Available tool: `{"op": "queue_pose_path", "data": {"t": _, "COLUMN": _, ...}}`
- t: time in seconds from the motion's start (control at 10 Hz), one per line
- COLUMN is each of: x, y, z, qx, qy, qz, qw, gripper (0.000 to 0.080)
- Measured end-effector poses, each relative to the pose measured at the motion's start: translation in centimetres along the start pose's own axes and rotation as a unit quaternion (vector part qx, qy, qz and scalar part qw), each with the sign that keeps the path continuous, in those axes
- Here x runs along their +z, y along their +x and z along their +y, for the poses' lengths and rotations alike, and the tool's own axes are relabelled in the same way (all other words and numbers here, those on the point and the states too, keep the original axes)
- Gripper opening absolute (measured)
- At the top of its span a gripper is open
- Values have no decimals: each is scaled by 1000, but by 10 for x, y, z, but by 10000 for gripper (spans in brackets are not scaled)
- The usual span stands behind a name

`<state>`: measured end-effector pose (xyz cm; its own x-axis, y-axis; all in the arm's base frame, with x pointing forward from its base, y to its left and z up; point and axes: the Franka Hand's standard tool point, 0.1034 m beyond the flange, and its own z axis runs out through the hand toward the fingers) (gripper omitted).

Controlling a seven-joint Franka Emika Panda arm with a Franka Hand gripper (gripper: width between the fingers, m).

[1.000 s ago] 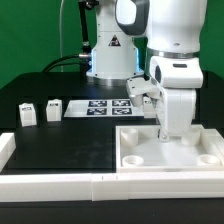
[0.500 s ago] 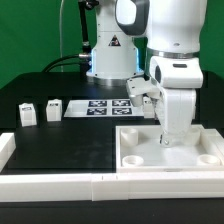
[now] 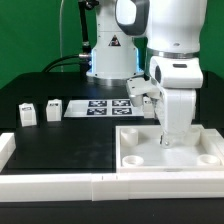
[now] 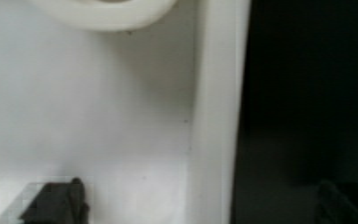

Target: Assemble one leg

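Observation:
Two legs, small white blocks with black-and-white tags, stand on the black table at the exterior view's left: one (image 3: 28, 113) and another (image 3: 53, 110) beside it. The large white tray-like panel (image 3: 185, 157) lies at the exterior view's right. My gripper (image 3: 166, 138) is down at the panel's far edge, far from the legs. In the wrist view my gripper (image 4: 195, 203) is open and empty. One finger (image 4: 55, 200) is over the white panel and the other is over the black table, with the panel's rim (image 4: 217, 120) between them. A round corner hole (image 4: 105, 12) shows ahead.
The marker board (image 3: 105, 107) lies flat behind the middle of the table, next to the legs. A low white rail (image 3: 60, 181) runs along the front edge and turns up the exterior view's left side (image 3: 7, 148). The robot's base stands at the back.

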<state>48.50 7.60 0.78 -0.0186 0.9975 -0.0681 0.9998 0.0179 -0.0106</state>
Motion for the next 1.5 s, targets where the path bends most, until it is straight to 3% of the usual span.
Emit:
{"op": "queue_pose_path", "data": {"t": 0.4, "x": -58, "y": 3, "z": -18, "qx": 53, "qy": -24, "qz": -16, "qw": 998, "gripper": 649}}
{"op": "queue_pose_path", "data": {"t": 0.5, "x": -65, "y": 1, "z": -21, "qx": 73, "qy": -29, "qz": -17, "qw": 997, "gripper": 649}}
{"op": "queue_pose_path", "data": {"t": 0.8, "x": -62, "y": 2, "z": -22, "qx": 125, "qy": -26, "qz": -14, "qw": 992, "gripper": 649}}
{"op": "queue_pose_path", "data": {"t": 1.1, "x": -62, "y": 4, "z": -23, "qx": 259, "qy": -23, "qz": -4, "qw": 966, "gripper": 649}}
{"op": "queue_pose_path", "data": {"t": 1.2, "x": -61, "y": 9, "z": -28, "qx": 363, "qy": -25, "qz": 13, "qw": 931, "gripper": 649}}
{"op": "queue_pose_path", "data": {"t": 1.5, "x": -58, "y": 28, "z": -47, "qx": 564, "qy": -6, "qz": 24, "qw": 825, "gripper": 649}}
